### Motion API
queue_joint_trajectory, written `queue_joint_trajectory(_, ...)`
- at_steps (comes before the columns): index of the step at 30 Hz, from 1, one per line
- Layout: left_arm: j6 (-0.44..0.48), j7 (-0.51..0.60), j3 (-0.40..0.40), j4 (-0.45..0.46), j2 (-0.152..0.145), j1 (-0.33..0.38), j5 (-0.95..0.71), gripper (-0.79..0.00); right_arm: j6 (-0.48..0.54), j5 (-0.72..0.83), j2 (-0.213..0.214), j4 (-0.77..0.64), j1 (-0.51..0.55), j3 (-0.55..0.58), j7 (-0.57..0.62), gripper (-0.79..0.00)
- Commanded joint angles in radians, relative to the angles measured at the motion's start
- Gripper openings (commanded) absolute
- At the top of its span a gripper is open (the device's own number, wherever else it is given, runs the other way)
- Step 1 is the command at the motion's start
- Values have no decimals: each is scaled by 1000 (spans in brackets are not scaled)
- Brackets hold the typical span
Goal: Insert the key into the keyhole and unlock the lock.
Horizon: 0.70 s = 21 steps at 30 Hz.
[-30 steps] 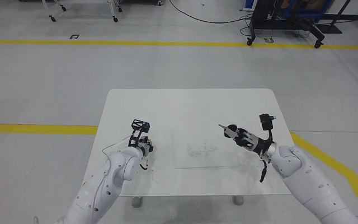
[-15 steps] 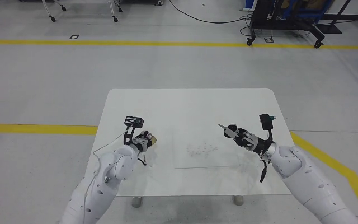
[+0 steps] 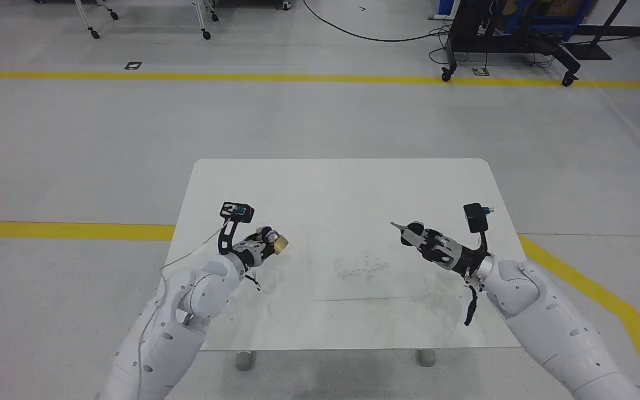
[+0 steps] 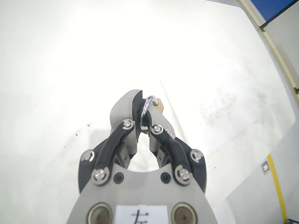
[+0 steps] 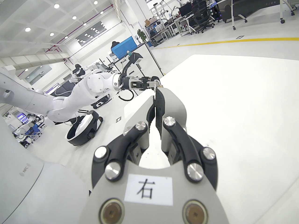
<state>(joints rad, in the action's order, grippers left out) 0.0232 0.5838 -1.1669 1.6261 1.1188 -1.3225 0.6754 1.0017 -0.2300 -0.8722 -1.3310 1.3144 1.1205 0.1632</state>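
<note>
A small brass padlock (image 3: 281, 242) with a silver shackle (image 4: 147, 103) is held just above the white table (image 3: 340, 185) on its left side. My left gripper (image 3: 264, 243) (image 4: 145, 102) is shut on the shackle, and the brass body (image 4: 160, 105) pokes out past the fingers toward the table's middle. On the table's right side my right gripper (image 3: 413, 235) (image 5: 156, 95) is shut on a thin metal key (image 3: 397, 226) whose tip points toward the lock. In the right wrist view the padlock (image 5: 158, 83) shows far off, beyond my fingertips. A wide gap lies between key and lock.
A patch of dark specks (image 3: 362, 266) marks the tabletop between the arms. Yellow floor lines (image 3: 80, 231) run beside the table. Wheeled racks (image 3: 520, 40) stand far behind it.
My left arm has risen a little and turned its wrist, so the brass padlock now shows, pointing toward the right arm. The right arm has kept still.
</note>
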Motion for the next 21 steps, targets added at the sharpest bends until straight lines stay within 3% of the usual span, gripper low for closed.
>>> queue_joint_trajectory(1, 113, 16, -29, -89, 7, 31, -287, -785, -65, 2, -14, -13, -22, -33, -2, -785)
queue_joint_trajectory(6, 357, 178, -24, -317, 30, 132, -771, -785, -40, 55, -58, 22, -121, -143, 12, -785)
queue_joint_trajectory(10, 428, 305, 24, -441, 49, 234, -911, -785, -72, 103, -88, 53, -182, -194, 7, -785)
queue_joint_trajectory(16, 428, 305, 24, -441, 49, 234, -911, -785, -72, 103, -88, 53, -182, -194, 7, -785)
queue_joint_trajectory(18, 388, 288, 21, -447, 45, 223, -882, -785, -72, 103, -88, 53, -182, -194, 7, -785)
queue_joint_trajectory(21, 284, 386, -2, -498, 48, 212, -1106, -785, -99, 110, -93, 41, -176, -212, 18, -785)
